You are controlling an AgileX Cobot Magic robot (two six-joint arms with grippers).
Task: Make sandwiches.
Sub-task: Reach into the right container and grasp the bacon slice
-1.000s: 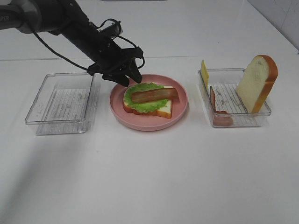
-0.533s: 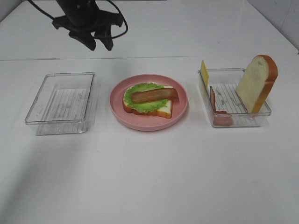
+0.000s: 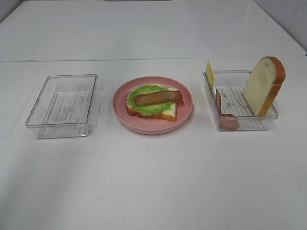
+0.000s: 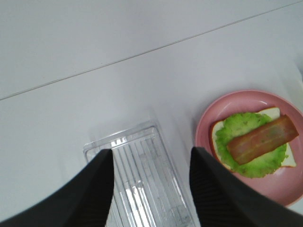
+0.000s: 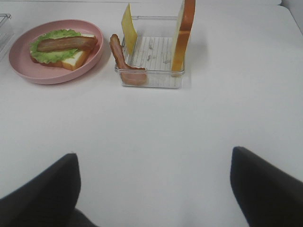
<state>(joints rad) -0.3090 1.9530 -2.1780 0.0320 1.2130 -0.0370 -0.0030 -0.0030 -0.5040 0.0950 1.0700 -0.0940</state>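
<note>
On the pink plate (image 3: 144, 128) lies the open sandwich: a white bread slice (image 3: 169, 112), green lettuce (image 3: 146, 107) and a bacon strip (image 3: 158, 97) on top. A second bread slice (image 3: 263, 86) leans upright in the right clear tray (image 3: 244, 124), with a yellow cheese slice (image 3: 209, 74) and another bacon strip (image 3: 225, 117). Neither gripper shows in the exterior high view. My left gripper (image 4: 151, 189) is open and empty above the left tray (image 4: 142, 165), with the sandwich (image 4: 255, 144) off to one side. My right gripper (image 5: 154, 189) stands wide open and empty, well short of the bread slice (image 5: 183, 33).
The left clear tray (image 3: 62, 106) holds nothing. Bare white tabletop lies in front of the plate and both trays. A seam line runs across the table behind them.
The left arm has pulled away from just above the plate's back left rim, moved toward the back left, and left the exterior high view. The food has not moved.
</note>
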